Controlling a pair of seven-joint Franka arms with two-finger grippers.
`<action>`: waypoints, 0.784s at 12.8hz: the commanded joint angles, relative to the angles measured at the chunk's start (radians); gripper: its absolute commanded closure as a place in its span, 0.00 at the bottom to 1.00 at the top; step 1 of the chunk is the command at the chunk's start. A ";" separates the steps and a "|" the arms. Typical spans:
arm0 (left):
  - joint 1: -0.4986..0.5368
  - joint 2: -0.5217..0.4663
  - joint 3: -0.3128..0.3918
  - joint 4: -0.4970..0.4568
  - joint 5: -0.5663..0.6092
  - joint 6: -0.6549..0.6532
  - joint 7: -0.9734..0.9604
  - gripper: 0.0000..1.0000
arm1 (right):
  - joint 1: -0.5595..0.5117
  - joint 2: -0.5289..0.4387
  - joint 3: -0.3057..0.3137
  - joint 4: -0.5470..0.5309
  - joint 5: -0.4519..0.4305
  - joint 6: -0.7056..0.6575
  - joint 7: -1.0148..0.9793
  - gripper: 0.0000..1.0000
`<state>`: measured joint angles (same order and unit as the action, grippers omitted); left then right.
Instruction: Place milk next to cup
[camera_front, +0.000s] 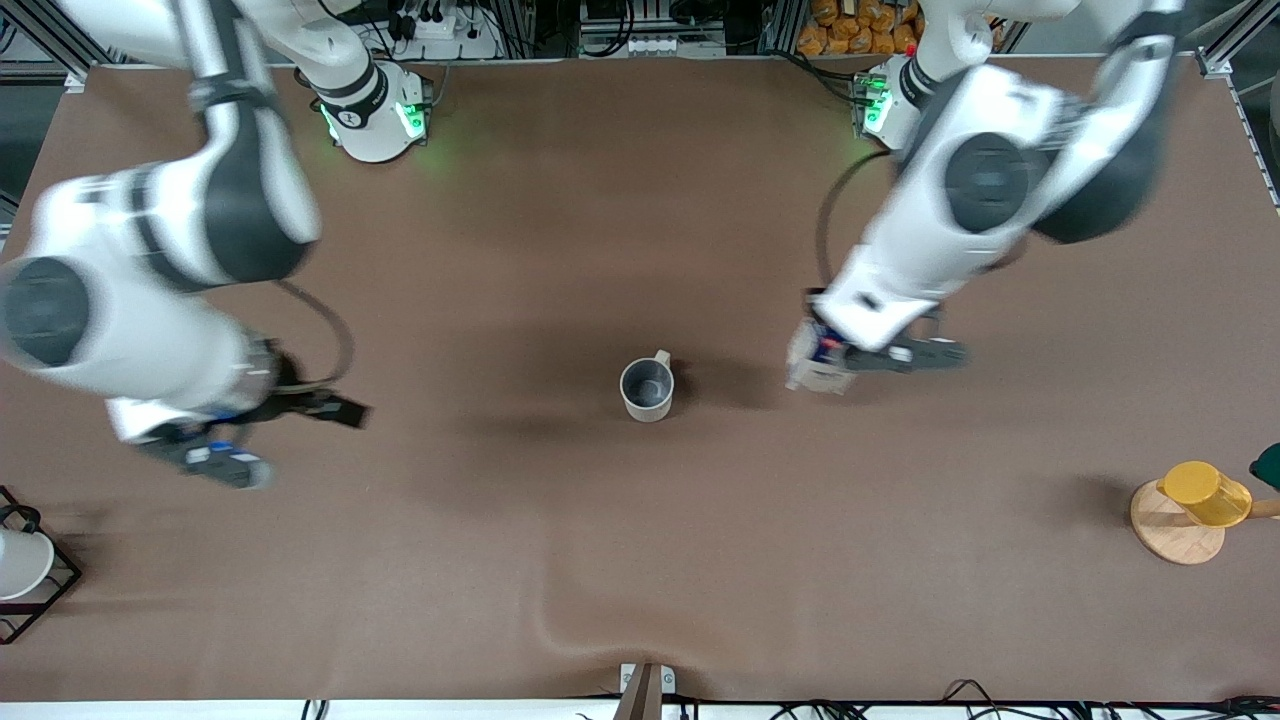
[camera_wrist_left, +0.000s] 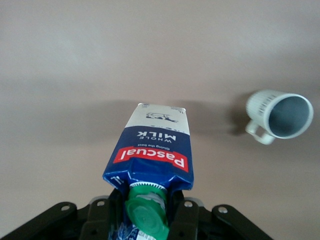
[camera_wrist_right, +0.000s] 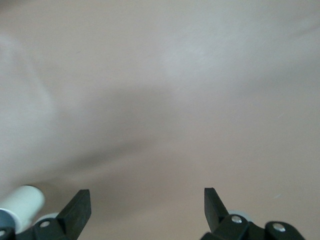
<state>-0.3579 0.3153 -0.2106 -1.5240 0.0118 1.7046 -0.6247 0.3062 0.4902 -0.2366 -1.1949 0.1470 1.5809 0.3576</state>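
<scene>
The milk, a dark blue and white carton with a green cap and red label, is in my left gripper, beside the cup toward the left arm's end of the table, with a gap between them. In the left wrist view the fingers are shut on the milk near its cap, and the beige cup with its grey inside stands upright apart from it. My right gripper is open and empty over bare table at the right arm's end; it also shows in the right wrist view.
A yellow cup sits on a round wooden stand near the left arm's end. A white cup in a black wire frame stands at the right arm's end. The brown mat has a wrinkle near the front edge.
</scene>
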 joint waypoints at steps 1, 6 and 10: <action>-0.140 0.128 0.013 0.146 -0.010 -0.016 -0.205 0.65 | -0.119 -0.038 0.022 -0.029 -0.009 -0.028 -0.217 0.00; -0.246 0.211 0.016 0.185 -0.010 0.030 -0.240 0.65 | -0.257 -0.088 0.020 -0.035 -0.011 -0.094 -0.413 0.00; -0.274 0.238 0.017 0.185 -0.010 0.070 -0.250 0.65 | -0.289 -0.292 0.019 -0.283 -0.015 -0.007 -0.416 0.00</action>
<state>-0.6133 0.5136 -0.2062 -1.3711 0.0118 1.7454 -0.8557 0.0410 0.3556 -0.2377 -1.2739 0.1468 1.4995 -0.0491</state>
